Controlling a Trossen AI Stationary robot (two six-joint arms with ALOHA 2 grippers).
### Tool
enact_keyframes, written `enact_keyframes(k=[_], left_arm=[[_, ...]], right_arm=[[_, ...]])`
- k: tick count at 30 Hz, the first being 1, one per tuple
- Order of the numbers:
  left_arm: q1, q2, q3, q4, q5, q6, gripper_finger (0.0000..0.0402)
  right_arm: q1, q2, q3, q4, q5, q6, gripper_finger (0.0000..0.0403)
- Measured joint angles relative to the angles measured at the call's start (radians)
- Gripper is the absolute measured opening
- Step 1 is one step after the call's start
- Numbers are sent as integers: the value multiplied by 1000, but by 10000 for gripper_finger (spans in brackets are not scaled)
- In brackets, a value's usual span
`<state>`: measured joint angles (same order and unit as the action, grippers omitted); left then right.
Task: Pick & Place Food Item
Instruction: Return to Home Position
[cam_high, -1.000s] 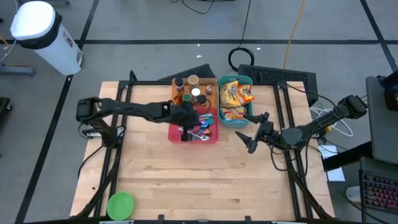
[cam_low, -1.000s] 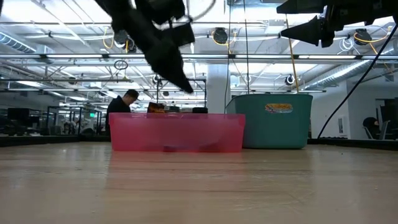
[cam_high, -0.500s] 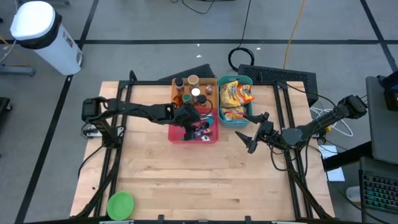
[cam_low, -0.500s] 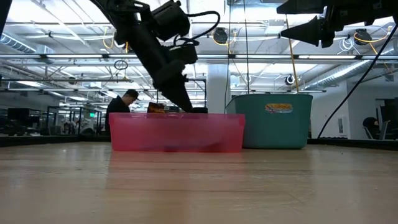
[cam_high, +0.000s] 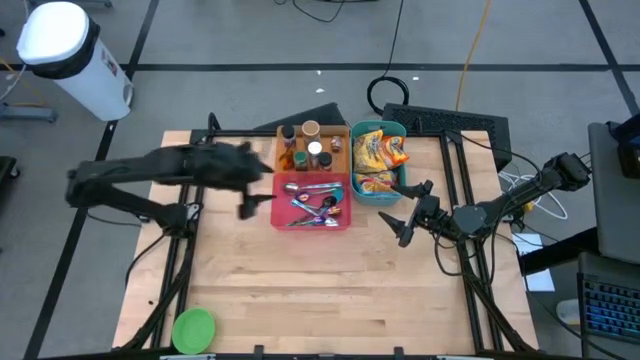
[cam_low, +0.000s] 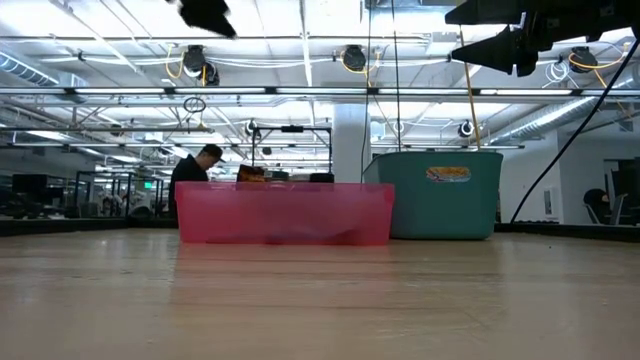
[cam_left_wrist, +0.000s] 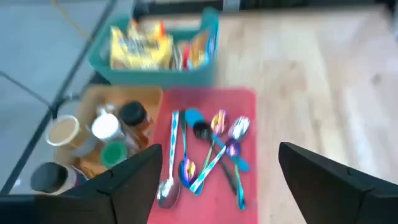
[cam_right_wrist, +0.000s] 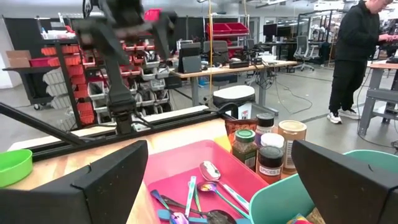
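A teal bin (cam_high: 401, 178) at the table's far middle holds the food items, several yellow and orange snack bags (cam_high: 376, 152). Left of it stand a brown tray of spice jars (cam_high: 308, 146) and, on the near side, a red bin (cam_high: 340, 222) with coloured spoons (cam_left_wrist: 208, 152). My left gripper (cam_high: 252, 203) hangs open and high, left of the red bin, with nothing between its fingers (cam_left_wrist: 217, 155). My right gripper (cam_high: 404, 229) waits open in the air right of the bins, and it also shows in the right wrist view (cam_right_wrist: 219, 149).
A green bowl (cam_high: 194, 328) sits at the table's near left corner. Black frame rails (cam_high: 180, 240) run along both table sides. Bare wood lies on the near side of the bins. A person (cam_right_wrist: 356, 43) stands in the room beyond the table.
My left gripper has risen out of the red bin and drawn back toward the table's left edge, opening as it went. The spoons stay in the red bin. My right arm has kept still.
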<state>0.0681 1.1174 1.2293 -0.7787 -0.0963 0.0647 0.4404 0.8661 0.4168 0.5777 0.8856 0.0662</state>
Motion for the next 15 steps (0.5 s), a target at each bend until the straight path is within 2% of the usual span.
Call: enact_keyframes(k=[2,4,9,12,15], left_arm=[[-32,-116,-49,24,-2,-16,332],[-76,-234,-146,115,4,-28,332],[-184,-473,-519,384,19,-33,326],[-221,-577,-724,519,-33,-62,324],[-233,-680,-848,628,-82,-86,323]], right_arm=[[0,0,0,-2,0,0,391],[0,0,0,-7,0,-1,391],[0,0,0,-58,1,-32,391],[-8,0,0,-55,10,-82,391],[-9,-12,0,-60,29,-76,391]])
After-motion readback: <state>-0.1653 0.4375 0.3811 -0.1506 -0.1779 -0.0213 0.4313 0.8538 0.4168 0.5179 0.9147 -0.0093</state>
